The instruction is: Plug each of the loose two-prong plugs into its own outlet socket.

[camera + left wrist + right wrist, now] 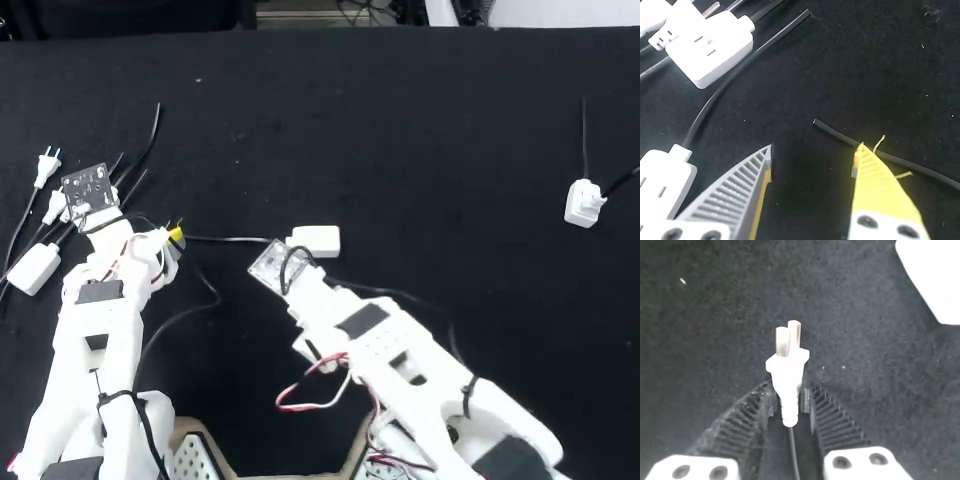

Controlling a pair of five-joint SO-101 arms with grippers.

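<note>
1. The right gripper [788,390] is clamped on a white plug [787,367] near the middle of the table [400,120], with the prongs pointed away from the jaws.
2. A middle socket [315,240] is seen just beyond that plug, apart from it.
3. The left gripper [814,152] is held wide open over a black cable [880,156] near the left edge.
4. A near socket [660,180] and a far socket [710,45] are laid by the left edge, and a loose plug [45,165] is seen close by.
5. A white block [582,203] is set by the right edge.
</note>
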